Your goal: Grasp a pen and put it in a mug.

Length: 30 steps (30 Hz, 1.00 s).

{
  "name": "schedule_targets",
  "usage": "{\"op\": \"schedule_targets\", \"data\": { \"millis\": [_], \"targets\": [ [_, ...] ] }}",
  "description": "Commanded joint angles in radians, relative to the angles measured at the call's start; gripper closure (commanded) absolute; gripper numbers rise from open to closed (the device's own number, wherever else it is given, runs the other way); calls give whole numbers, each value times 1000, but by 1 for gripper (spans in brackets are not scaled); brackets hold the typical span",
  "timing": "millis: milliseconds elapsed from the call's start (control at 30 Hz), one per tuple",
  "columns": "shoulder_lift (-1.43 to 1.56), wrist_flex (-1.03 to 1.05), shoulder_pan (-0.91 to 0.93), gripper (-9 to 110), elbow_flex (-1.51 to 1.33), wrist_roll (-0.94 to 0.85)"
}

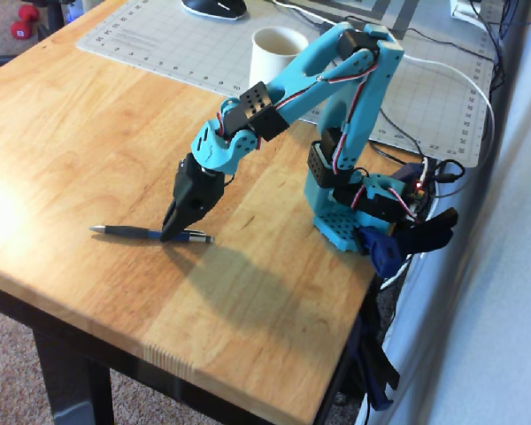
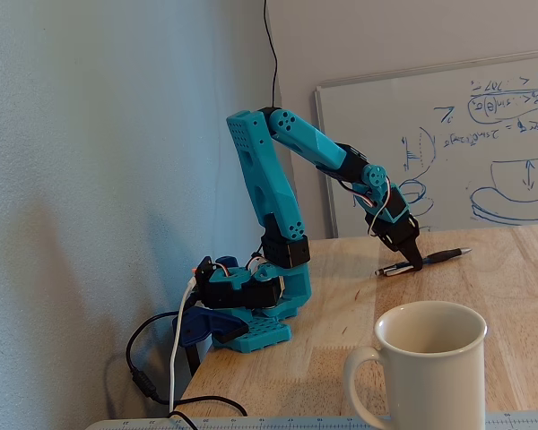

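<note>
While the wooden table [image 1: 88,133] carried everything, the blue arm [image 1: 336,97] bent down to the pen in the overhead view. The mug [image 1: 274,55] stood upright behind it on a cutting mat [image 1: 159,49]. The gripper [image 1: 171,235] had its black fingers closed around the pen [image 1: 124,232], which lay flat on the wood.

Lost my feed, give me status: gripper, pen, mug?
Gripper down on pen, jaws closed. Pen flat on table, not lifted. Mug upright behind arm, looks empty, nothing blocking.
</note>
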<state>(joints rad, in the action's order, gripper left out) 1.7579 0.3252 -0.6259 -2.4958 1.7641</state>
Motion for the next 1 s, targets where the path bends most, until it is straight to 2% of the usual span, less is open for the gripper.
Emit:
{"op": "schedule_targets", "data": {
  "millis": [0,133,300,967],
  "targets": [
    [117,-12,44,101,26,-8],
    [224,-14,101,101,-38,-51],
    [339,-14,166,101,-115,-328],
    [670,-12,565,101,-264,-1971]
  ]
}}
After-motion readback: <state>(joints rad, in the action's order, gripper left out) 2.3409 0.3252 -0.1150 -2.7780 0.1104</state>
